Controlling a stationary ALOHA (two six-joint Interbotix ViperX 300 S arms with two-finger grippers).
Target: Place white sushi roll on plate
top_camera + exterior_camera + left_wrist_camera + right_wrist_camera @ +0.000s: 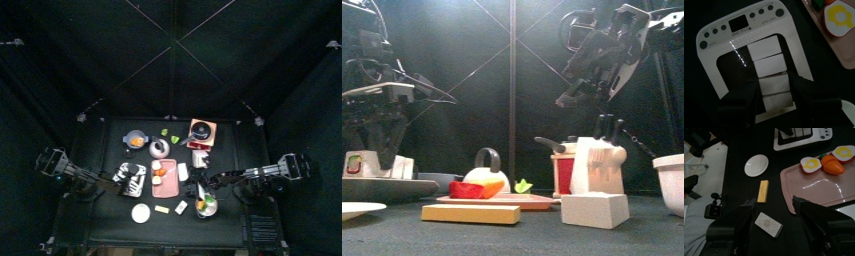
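The white sushi roll (769, 224) is a small speckled white block lying on the black table, also seen near the front edge (593, 210) (181, 206). The white plate (756, 165) (140, 212) lies empty further along, with a tan block (764, 191) between roll and plate. My right gripper (774, 203) hangs open above the roll, clear of it. My left gripper (774, 82) is open, its jaws straddling the white segments of a white panel with buttons (744, 25) at the table's left (134, 180).
A pink tray (817, 190) carries two halves of a red-skinned toy fruit and an orange carrot. A red box with a pan on it and a white knife block (596, 165) stand behind. A white cup (672, 185) is at the right, a round pot (135, 138) at the back.
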